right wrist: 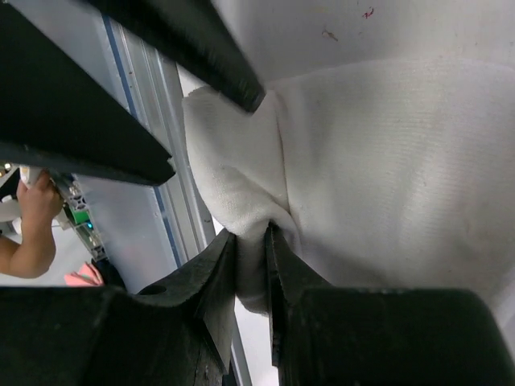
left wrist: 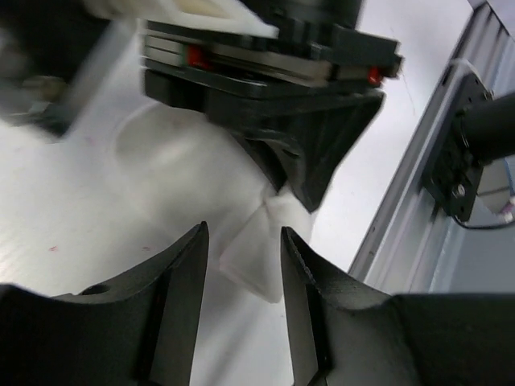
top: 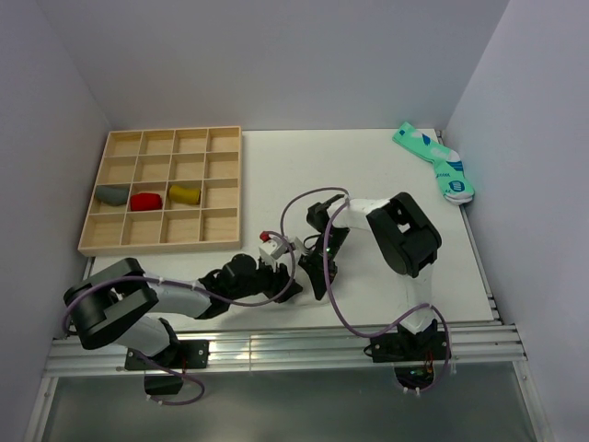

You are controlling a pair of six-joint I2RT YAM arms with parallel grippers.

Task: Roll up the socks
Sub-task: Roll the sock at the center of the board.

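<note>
The black-and-white left arm (top: 179, 296) lies low and stretched out to the right, and the black two-finger left hand (left wrist: 241, 241) at its end holds its jaws apart with a clear gap between them. The black-and-white right arm (top: 405, 235) rises from its base, folds sharply at the elbow and reaches back leftwards and down. Its black right hand (right wrist: 251, 237) stands nose to nose with the other, jaws pinched on a fold of the white fabric sock (right wrist: 386, 161).

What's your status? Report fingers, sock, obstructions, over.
Right fingers pinched on white sock edge. Left fingers open, sock corner seen between them, ungripped. Teal socks far off, nothing in the way.
</note>
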